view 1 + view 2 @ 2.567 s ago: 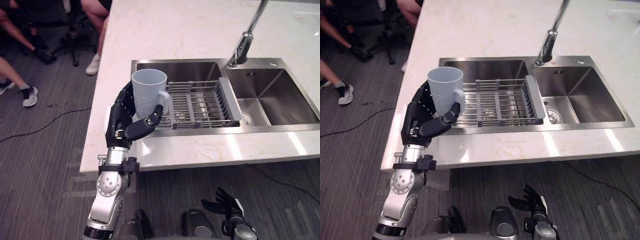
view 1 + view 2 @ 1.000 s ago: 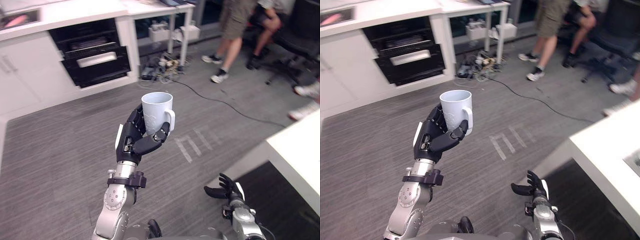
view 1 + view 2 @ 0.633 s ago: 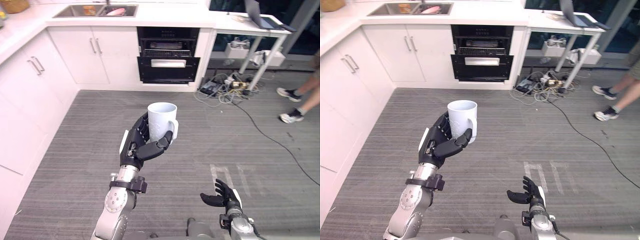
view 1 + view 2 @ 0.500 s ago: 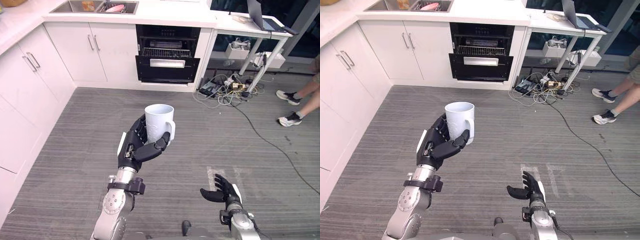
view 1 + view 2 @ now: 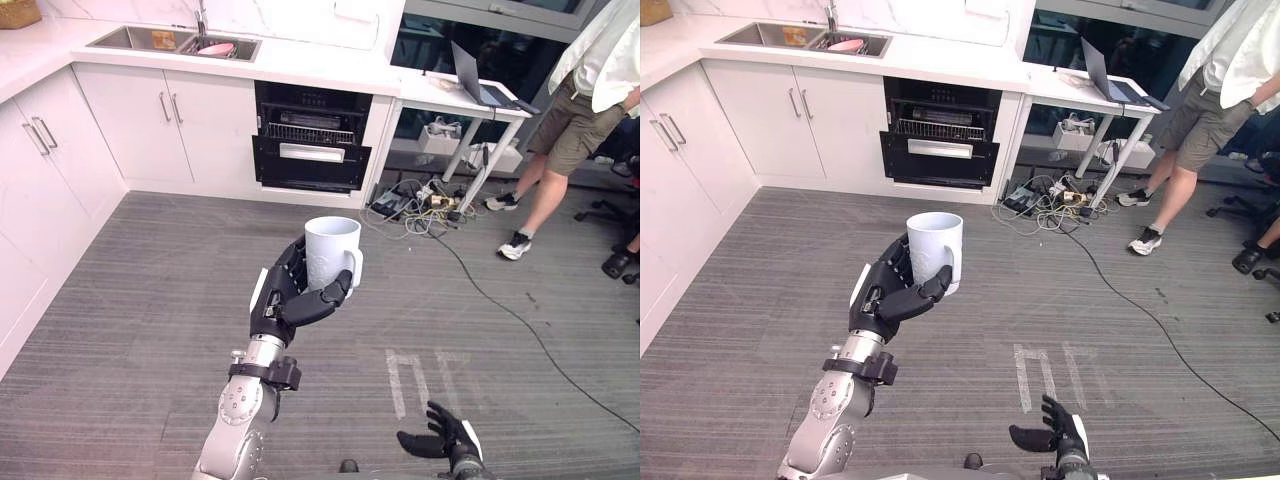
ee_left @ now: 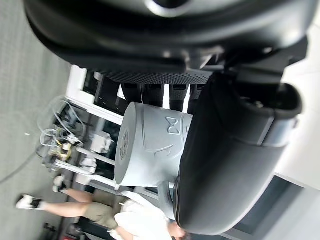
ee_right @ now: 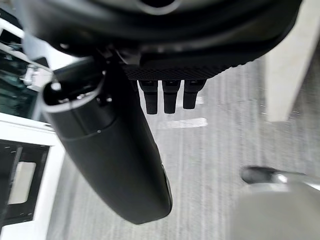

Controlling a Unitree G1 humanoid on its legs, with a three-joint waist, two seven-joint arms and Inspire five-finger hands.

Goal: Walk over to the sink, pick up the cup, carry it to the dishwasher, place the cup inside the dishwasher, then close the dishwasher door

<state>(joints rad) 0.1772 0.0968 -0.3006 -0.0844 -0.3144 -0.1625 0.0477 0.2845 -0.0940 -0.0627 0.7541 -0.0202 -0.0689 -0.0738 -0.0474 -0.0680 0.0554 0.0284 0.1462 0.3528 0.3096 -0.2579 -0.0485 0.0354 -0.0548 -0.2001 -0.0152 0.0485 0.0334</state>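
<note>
With its fingers (image 5: pixel 296 262) curled, left robot hand (image 5: pixel 283 297) clasps the cup (image 5: pixel 331 250).

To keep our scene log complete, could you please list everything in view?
Cup: one, white, upright in the left hand.
Dishwasher: one, black, under the counter, door partly open.
Sink: one, steel, in the counter at far left.
Laptop: one, dark, on the white table.
Cables: a tangle, on the grey floor under that table.
Persons: two, one standing at right, one partly in view at the right edge.
Left hand: dark, curled round the cup.
Right hand: dark, low, fingers relaxed.
</note>
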